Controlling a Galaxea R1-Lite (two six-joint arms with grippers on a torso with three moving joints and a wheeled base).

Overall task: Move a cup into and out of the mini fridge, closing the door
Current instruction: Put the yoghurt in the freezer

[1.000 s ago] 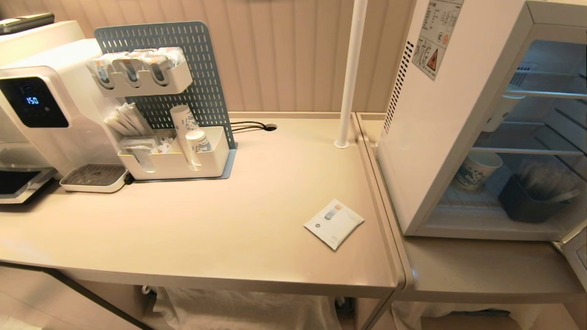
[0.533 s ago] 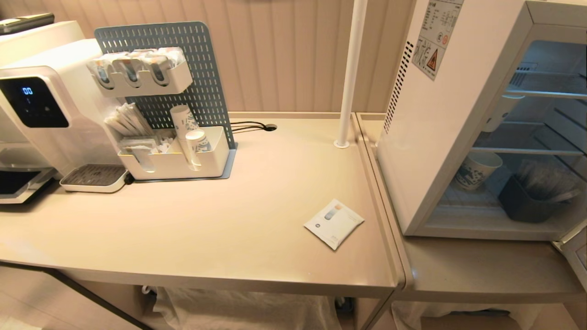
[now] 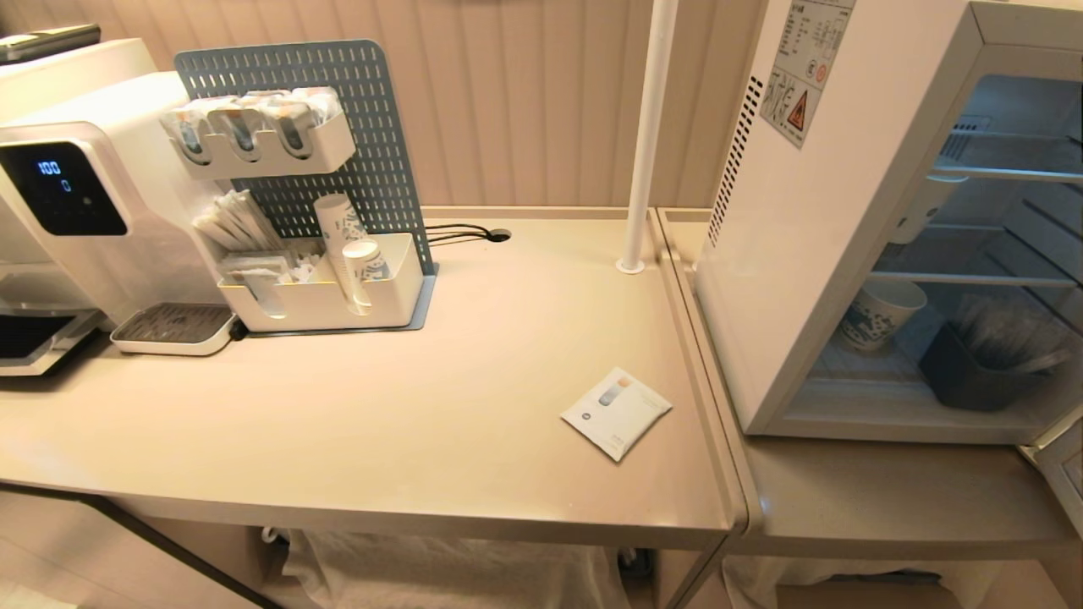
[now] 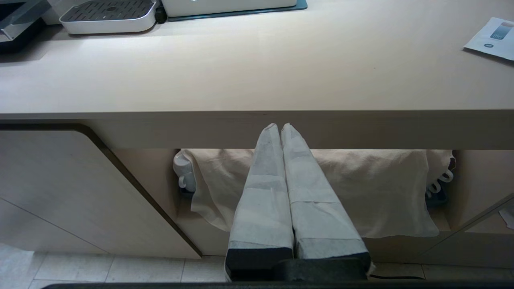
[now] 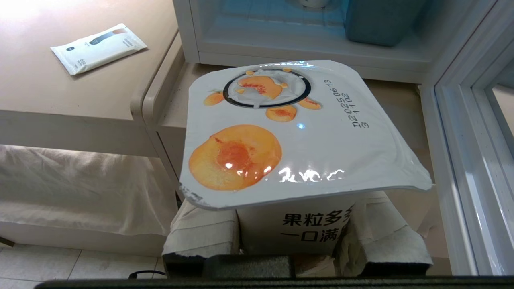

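Observation:
The cup (image 5: 305, 132), white with a peach picture on its flat lid and dark text on its side, sits in my right gripper (image 5: 293, 230), whose padded fingers (image 5: 200, 235) are shut on its body below the lid. It hangs low in front of the mini fridge (image 3: 812, 211), near the counter edge. The door (image 5: 474, 160) is swung wide open at the right, and its corner (image 3: 1062, 474) shows in the head view. My left gripper (image 4: 280, 126) is shut and empty, parked just below the table's front edge. Neither arm shows in the head view.
In the fridge's lowest compartment stand a paper cup (image 3: 880, 315) and a dark bin (image 3: 973, 372), under wire shelves. On the table are a white sachet (image 3: 616, 413), a pegboard organizer (image 3: 321, 288), a water dispenser (image 3: 76, 194) and a white pole (image 3: 647, 135).
Nothing has moved in the head view; only the digits on the water dispenser's display differ.

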